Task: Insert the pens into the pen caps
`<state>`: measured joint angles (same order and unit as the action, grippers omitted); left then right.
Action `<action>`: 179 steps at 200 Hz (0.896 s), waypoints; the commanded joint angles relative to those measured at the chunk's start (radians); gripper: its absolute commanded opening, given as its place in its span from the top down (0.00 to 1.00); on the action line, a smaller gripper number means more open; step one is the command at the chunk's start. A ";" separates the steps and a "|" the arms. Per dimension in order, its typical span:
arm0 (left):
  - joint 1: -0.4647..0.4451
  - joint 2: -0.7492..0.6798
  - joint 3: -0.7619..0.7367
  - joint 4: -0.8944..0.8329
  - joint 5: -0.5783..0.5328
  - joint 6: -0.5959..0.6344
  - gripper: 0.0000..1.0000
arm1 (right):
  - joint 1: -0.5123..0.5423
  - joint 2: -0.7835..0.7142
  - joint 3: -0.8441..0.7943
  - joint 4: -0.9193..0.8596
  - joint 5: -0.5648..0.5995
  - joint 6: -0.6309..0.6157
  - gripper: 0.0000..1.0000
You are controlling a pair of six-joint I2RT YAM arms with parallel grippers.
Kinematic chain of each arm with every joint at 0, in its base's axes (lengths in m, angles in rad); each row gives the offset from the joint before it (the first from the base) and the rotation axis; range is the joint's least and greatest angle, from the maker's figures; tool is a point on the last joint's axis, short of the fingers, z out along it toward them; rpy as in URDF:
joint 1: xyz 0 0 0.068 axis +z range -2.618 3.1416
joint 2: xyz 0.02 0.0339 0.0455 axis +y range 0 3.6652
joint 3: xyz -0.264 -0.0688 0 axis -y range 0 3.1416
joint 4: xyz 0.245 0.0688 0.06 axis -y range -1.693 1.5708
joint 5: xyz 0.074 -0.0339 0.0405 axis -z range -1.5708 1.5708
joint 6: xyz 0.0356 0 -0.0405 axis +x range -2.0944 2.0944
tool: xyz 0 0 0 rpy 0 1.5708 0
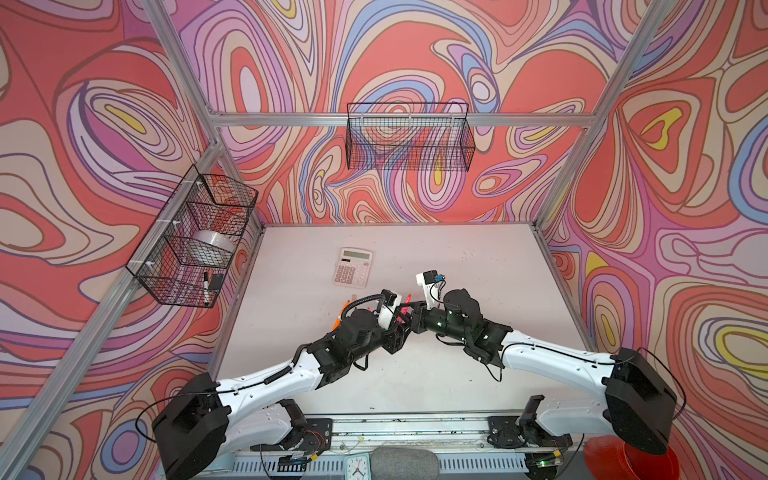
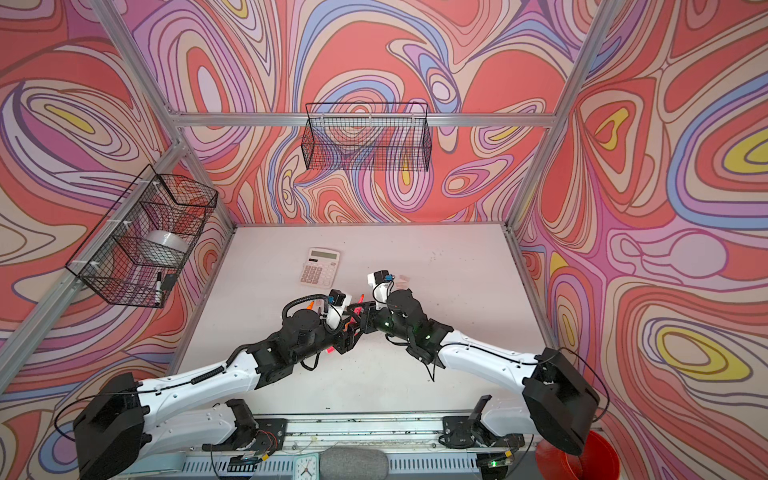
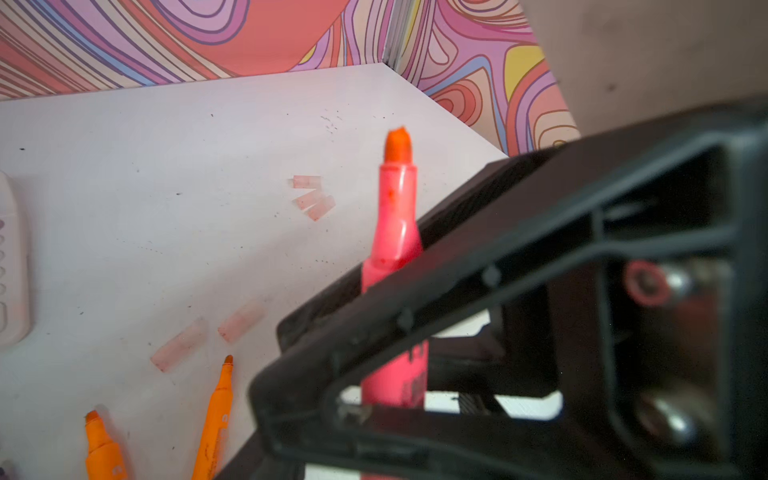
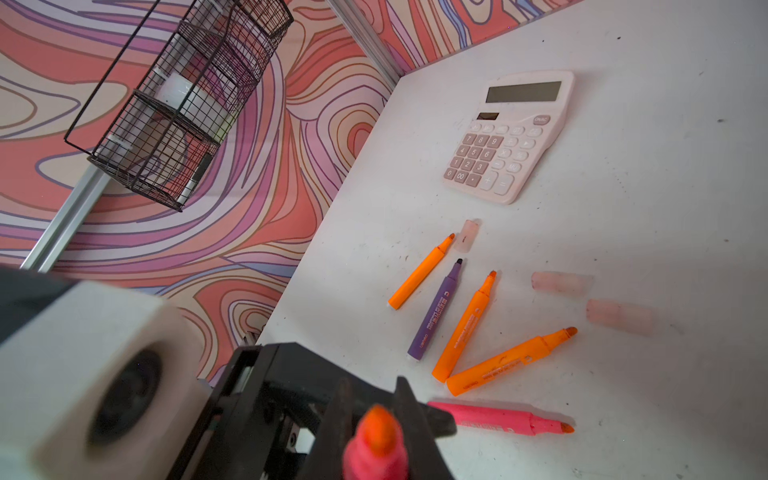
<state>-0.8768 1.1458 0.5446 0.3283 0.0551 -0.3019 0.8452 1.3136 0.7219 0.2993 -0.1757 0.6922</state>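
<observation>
We find the calculator (image 1: 352, 268) on the counter (image 1: 478, 257), toward the back and left of the middle. Five pens (image 4: 432, 309) lie fanned in front of it. Of the pen caps (image 4: 561, 283), one lies between the pens and the calculator, two just right of the pens, three huddled further right. A side basket (image 1: 166, 286) on the left wall holds a roll (image 1: 214, 245) and a marker (image 1: 206, 286); a back basket (image 1: 409, 137) hangs on the back wall.
</observation>
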 commanded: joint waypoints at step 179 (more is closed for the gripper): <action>0.154 -0.073 -0.114 0.123 -0.017 -0.155 1.00 | 0.040 -0.027 0.018 -0.095 0.181 -0.072 0.34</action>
<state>-0.8158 1.0874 0.4595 0.4042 0.0647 -0.3370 0.8799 1.3182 0.7296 0.2623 -0.0956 0.6571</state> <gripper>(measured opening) 0.177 0.661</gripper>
